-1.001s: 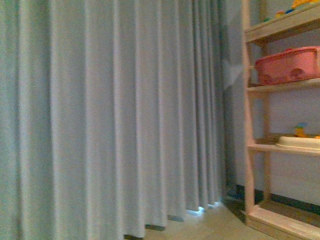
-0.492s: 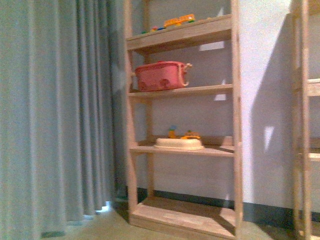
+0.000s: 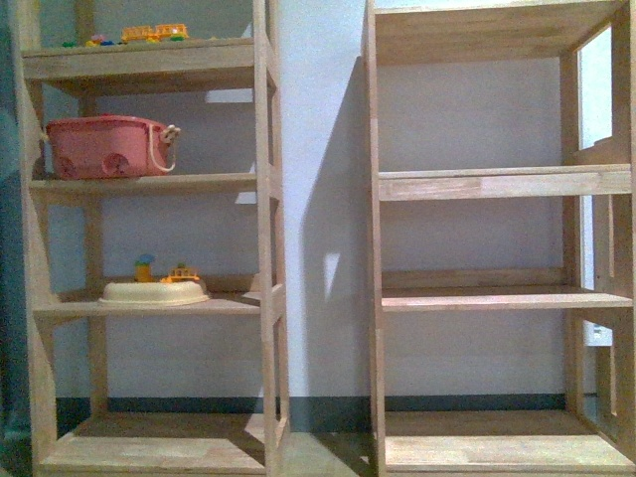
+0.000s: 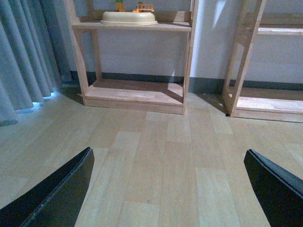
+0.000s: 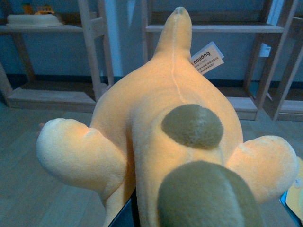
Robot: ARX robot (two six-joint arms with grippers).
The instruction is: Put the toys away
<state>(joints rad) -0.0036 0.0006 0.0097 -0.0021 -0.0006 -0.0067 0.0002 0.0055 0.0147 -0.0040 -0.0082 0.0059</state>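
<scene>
In the right wrist view an orange-yellow plush animal (image 5: 161,127) with olive-green spots and a white tag (image 5: 207,58) fills most of the picture. My right gripper (image 5: 142,208) is shut on it and holds it above the floor; the fingers are almost wholly hidden by the plush. In the left wrist view my left gripper (image 4: 170,189) is open and empty, its two black fingers (image 4: 57,198) wide apart above the wood-look floor. Neither arm shows in the front view.
Two wooden shelf units stand against the wall, the left one (image 3: 149,184) and the right one (image 3: 497,184). The left holds a pink basket (image 3: 104,146), a cream tray (image 3: 154,292) with small toys, and bricks on top. A grey curtain (image 4: 23,52) hangs at the far left.
The front view has swung from the grey curtain to the right, across the left shelf unit, and now faces both shelf units squarely.
</scene>
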